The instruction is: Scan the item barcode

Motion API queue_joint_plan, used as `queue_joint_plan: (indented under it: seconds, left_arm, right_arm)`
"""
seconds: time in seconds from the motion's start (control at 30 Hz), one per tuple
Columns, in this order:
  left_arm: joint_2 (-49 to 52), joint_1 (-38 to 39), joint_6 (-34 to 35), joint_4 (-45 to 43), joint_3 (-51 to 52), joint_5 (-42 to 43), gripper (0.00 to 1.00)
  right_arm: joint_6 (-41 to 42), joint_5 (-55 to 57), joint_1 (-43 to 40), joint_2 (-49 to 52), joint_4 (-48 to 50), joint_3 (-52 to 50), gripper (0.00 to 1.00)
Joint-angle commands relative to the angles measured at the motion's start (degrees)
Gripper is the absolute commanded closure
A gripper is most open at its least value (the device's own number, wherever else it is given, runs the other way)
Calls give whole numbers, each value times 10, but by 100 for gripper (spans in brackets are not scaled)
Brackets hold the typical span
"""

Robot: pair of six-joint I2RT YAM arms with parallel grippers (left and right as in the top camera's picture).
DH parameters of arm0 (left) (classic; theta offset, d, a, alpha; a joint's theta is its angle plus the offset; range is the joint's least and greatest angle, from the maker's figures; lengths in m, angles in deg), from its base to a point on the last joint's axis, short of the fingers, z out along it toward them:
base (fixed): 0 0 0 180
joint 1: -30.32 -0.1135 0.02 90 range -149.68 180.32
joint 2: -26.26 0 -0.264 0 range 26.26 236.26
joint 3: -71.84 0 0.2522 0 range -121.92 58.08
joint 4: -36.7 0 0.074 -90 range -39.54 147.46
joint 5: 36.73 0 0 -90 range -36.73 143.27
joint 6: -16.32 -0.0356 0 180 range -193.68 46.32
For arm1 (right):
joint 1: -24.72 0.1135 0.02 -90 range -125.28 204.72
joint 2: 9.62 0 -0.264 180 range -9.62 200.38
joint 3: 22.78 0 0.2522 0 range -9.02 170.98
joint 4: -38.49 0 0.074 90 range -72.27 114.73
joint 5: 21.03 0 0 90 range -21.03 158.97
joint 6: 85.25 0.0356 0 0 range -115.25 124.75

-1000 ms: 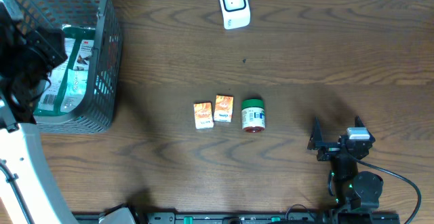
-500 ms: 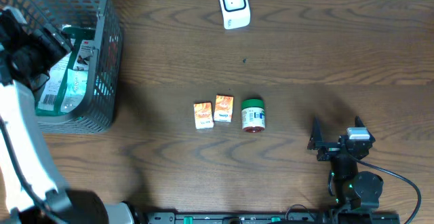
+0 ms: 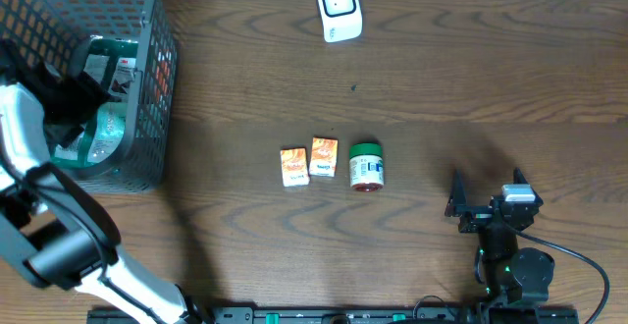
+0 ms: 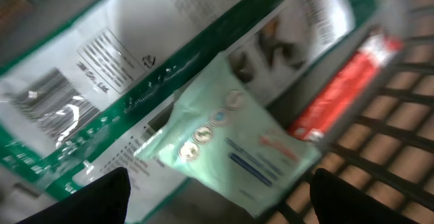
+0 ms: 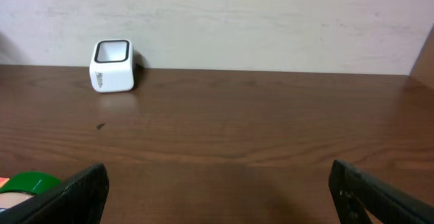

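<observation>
Plainly, the left pincer (image 4: pixel 220 187) hangs wide over the inside of the basket (image 3: pixel 147 118), holding nothing; a pale green pouch (image 4: pixel 237 149) lies directly beneath its gap, resting on a green-and-white packet (image 4: pixel 102 68), with a red packet (image 4: pixel 339 81) off to one side against the wire; the right pincer (image 5: pixel 217 183) is wide as well and empty, well above the surface (image 3: pixel 442 79).

What waits to be scanned, as I judge it, lies well apart from the left pincer and nearer the right one: an orange box (image 3: pixel 293 166), its twin (image 3: pixel 324 157) just beside it, and a green-lidded jar (image 3: pixel 366 166); the scanner (image 3: pixel 339 8) stands far ahead of both pincers.

Several things could go wrong from here; with its fingers spread between wire walls, the left pincer may catch the basket as it lifts out and drag or tip it; should it close where it is, it would pinch the pouch and carry it out; the boxes sit so close that a wide grab at one may shove the other; the jar seems to lie on its side and could roll if nudged; nor can I tell where any barcode faces, so a finger may cover it or it may be turned away from the scanner.
</observation>
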Motion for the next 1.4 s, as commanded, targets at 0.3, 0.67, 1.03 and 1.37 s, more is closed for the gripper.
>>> queue_joint_plan:
  seconds: [0.3, 0.67, 1.03, 1.37]
  left_arm:
    - [103, 0, -23, -11, 0, -1, 13]
    - [105, 1, -23, -31, 5, 156, 30]
    - [104, 2, -23, -66, 5, 236, 31]
    - [105, 58, -23, -118, 16, 159, 24]
  right_arm:
    - [4, 3, 7, -3, -2, 0, 1]
    - [4, 3, 7, -3, -2, -1, 1]
    - [4, 3, 7, -3, -2, 0, 1]
    - [4, 3, 7, -3, -2, -1, 1]
